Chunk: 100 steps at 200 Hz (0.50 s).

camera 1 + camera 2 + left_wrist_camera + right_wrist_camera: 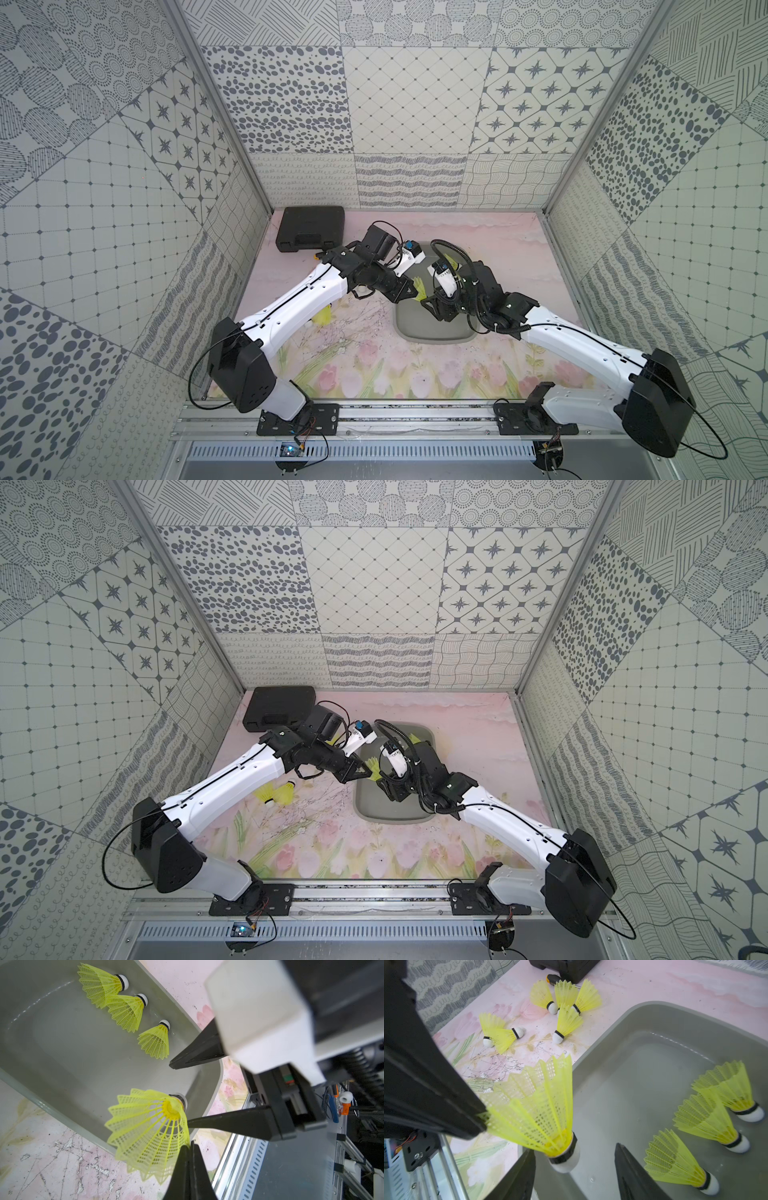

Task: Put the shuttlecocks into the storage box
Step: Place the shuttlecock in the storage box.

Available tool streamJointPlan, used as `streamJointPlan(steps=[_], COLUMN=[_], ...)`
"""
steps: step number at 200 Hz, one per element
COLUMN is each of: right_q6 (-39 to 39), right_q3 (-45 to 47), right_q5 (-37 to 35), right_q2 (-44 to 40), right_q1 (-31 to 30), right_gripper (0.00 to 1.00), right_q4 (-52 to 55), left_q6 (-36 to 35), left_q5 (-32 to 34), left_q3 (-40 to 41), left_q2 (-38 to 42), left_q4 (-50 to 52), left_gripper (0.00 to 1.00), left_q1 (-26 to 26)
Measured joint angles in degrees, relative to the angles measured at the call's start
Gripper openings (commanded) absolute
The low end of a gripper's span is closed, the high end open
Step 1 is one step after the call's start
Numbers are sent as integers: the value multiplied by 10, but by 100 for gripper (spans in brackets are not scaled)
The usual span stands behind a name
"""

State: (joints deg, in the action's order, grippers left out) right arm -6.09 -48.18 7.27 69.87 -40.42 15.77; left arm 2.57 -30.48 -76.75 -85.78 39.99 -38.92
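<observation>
A black hard case sits in the far-left corner of the worktop. Six loose shuttlecocks lie near it, left of the storage box. The left gripper has its jaws pinching the skirt edge of a lifted shuttlecock above the box's left rim. The right gripper has its jaws spread either side of that cork. Three shuttlecocks lie inside, toward the right wall.

You're working in a lab test cell, patterned panel walls on three sides, aluminium frame posts, floral mat, base rail.
</observation>
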Motion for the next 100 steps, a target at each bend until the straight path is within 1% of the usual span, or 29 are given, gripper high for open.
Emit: streamJointPlan(steps=[28, 58, 100], right_q6=[-19, -46, -86], right_q3=[27, 58, 89], right_q5=[-33, -53, -66], right_q2=[-37, -66, -77], right_q1=[42, 97, 147], right_gripper=[67, 67, 66], right_q4=[-3, 6, 25], left_q6=[87, 195, 341], left_q5=[3, 19, 59], left_q3=[53, 109, 173], left_q2=[9, 10, -2], left_q4=[-76, -170, -293], left_gripper=[0, 0, 0], left_q1=[-6, -32, -61])
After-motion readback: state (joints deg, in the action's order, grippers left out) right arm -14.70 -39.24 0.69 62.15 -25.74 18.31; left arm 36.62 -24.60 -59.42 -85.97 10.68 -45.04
